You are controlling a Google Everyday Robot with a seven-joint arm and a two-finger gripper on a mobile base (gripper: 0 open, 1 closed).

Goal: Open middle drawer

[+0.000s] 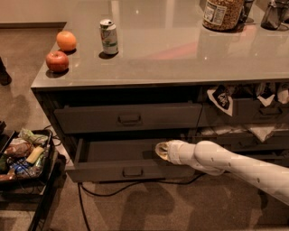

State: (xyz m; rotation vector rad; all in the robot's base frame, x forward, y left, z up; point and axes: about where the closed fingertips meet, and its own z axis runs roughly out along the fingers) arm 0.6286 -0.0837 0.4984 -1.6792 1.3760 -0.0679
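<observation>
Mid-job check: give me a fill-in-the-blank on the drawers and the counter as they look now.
1. The middle drawer is ___, its interior showing.
2. The gripper is over that interior, apart from the drawer's loop ___.
3. The can on the counter stands ___.
4. Next to the apple sits an ___.
Missing words: open; handle; upright; orange.

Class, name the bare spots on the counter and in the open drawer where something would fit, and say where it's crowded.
The countertop is bare between the can and the jar. The middle drawer has bare floor left of the end effector, which sits inside near its right end. Crowded: the cart on the floor, full of packets.
</observation>
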